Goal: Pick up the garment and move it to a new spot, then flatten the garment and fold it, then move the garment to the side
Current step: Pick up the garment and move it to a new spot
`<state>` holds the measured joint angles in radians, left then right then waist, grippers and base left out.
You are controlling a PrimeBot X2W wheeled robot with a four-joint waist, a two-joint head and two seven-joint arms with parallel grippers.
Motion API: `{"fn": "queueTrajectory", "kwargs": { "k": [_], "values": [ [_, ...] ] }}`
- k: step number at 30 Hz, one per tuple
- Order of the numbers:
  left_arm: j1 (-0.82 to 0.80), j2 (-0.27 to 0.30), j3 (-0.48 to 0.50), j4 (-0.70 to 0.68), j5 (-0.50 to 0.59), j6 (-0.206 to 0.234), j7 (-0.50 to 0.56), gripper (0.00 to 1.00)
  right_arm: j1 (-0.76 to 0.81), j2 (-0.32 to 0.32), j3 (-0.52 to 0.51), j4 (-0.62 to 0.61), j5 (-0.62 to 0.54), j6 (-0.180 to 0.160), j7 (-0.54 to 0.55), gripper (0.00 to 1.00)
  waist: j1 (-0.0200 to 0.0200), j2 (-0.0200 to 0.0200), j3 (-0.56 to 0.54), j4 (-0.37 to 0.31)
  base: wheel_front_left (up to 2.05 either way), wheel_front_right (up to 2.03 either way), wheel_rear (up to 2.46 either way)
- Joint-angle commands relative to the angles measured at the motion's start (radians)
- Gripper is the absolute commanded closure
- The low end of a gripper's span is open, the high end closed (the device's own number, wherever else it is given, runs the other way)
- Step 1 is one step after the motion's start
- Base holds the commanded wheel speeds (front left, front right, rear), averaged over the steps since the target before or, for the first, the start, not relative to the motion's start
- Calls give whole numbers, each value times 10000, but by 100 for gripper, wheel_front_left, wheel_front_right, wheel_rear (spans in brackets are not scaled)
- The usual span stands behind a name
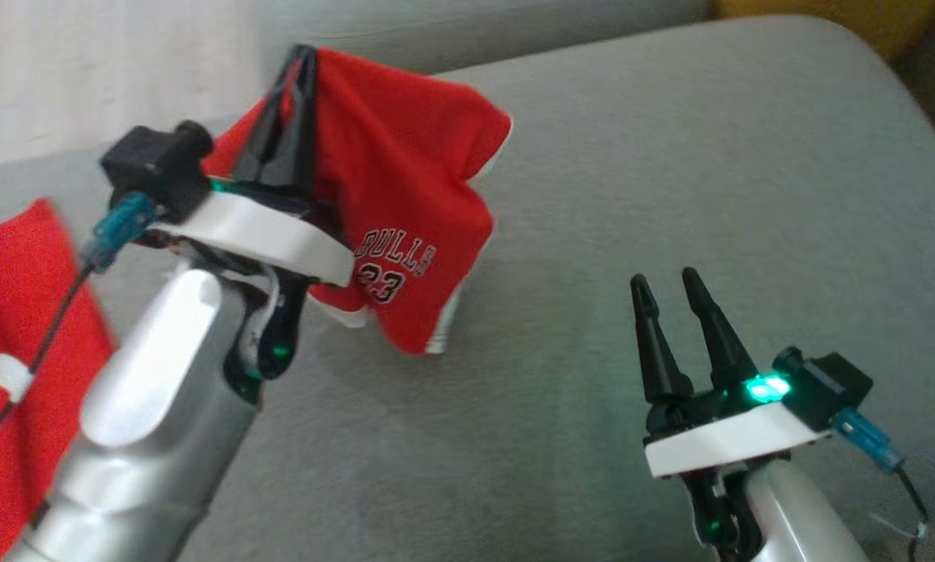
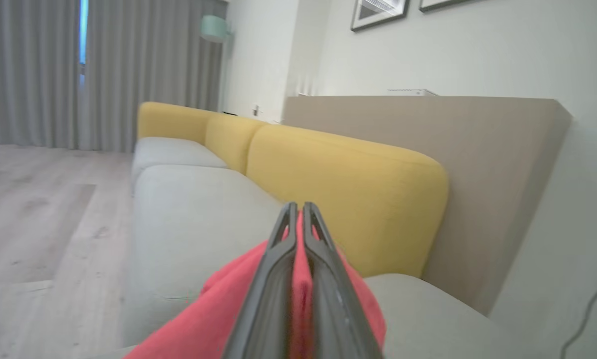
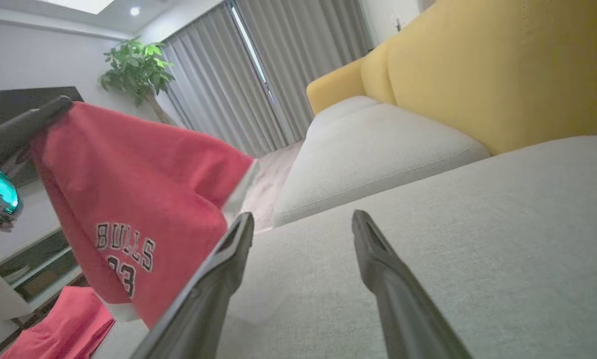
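Between my left gripper's (image 1: 302, 55) shut fingers: the garment (image 1: 405, 179), hanging below them over the seat (image 1: 670, 156).
I have only a thin pinch of cloth, so it could slip out mid-carry; my right gripper (image 1: 665, 282), spread and empty, sits well off beside it.

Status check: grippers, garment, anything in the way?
Left gripper shut on red garment, which hangs over the grey cushion. Right gripper open, holding nothing. Second red cloth lies at far left.
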<state>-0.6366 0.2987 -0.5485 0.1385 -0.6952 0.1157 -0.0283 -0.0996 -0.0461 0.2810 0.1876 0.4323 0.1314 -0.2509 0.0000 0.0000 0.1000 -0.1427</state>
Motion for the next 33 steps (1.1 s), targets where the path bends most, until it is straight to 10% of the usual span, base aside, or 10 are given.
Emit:
{"fn": "queueTrajectory", "kwargs": {
  "k": [1,4,5,6,19,33],
  "values": [
    [-488,137,319,-333,104,88,-116,100,-526,-41,274,-411,131,-7,-109,0,0,0,280,-1053,0,0,0],
    [-611,-154,178,-56,175,165,-221,100,-660,-41,341,-570,309,-7,-109,0,0,0,516,-1607,0,0,0],
    [-672,-207,148,102,252,184,-327,18,-688,-41,365,-614,344,-7,-109,0,0,0,578,-1726,0,0,0],
    [-737,-221,89,290,351,151,-430,0,-709,-41,405,-656,375,-7,-109,0,0,0,643,-1841,0,0,0],
    [-330,218,257,2122,625,-563,-2036,0,-464,-41,-276,-682,177,-7,-109,0,0,0,441,-578,0,0,0],
    [3847,171,1731,-45,1485,-934,-2332,0,455,-41,-1318,-365,-541,-7,-109,0,0,0,-634,1608,0,0,0]
  ]
}}
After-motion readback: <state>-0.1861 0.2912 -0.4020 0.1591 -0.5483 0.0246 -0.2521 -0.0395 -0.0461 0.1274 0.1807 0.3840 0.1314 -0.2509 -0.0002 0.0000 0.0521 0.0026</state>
